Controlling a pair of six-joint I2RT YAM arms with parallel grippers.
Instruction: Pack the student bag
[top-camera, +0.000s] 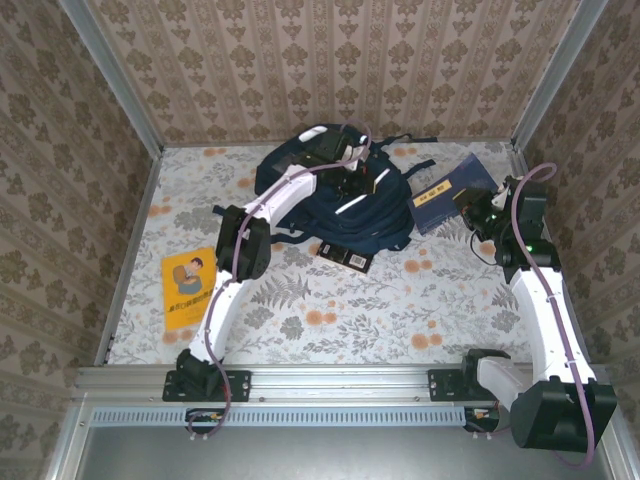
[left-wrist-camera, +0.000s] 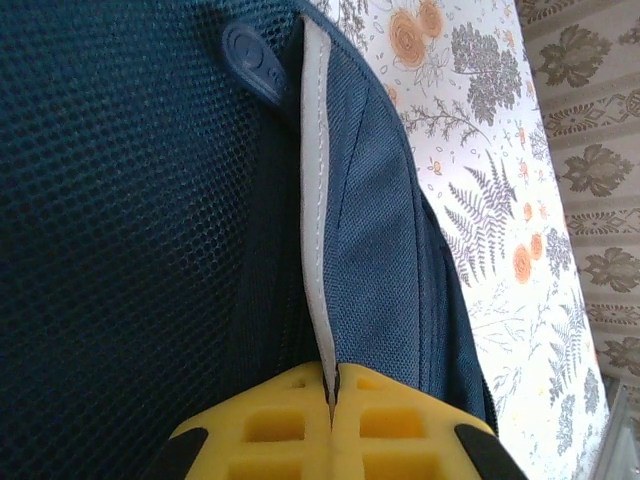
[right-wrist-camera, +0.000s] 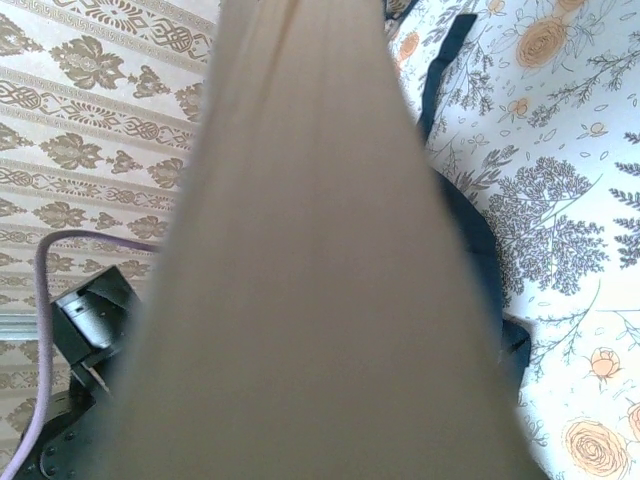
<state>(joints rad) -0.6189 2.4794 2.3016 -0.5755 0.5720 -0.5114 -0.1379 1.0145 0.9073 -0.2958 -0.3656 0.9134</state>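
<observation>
Left end effector (left-wrist-camera: 332, 425) pinches fully closed on the white trim strip (left-wrist-camera: 312, 200) of the student bag (top-camera: 380, 220), upper centre of the worktop (top-camera: 400, 310), probably to hold its mouth open, while right end effector (top-camera: 487, 212) grips a blue book (top-camera: 445, 195), tilted just right of the bag, seemingly ready for loading.

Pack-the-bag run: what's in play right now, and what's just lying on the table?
In play:
- bag, edge pinched by the left gripper
- blue book, held by the right gripper

Lying about:
- yellow book, untouched
- small black item beside the bag, untouched

Both may be packed later.
</observation>
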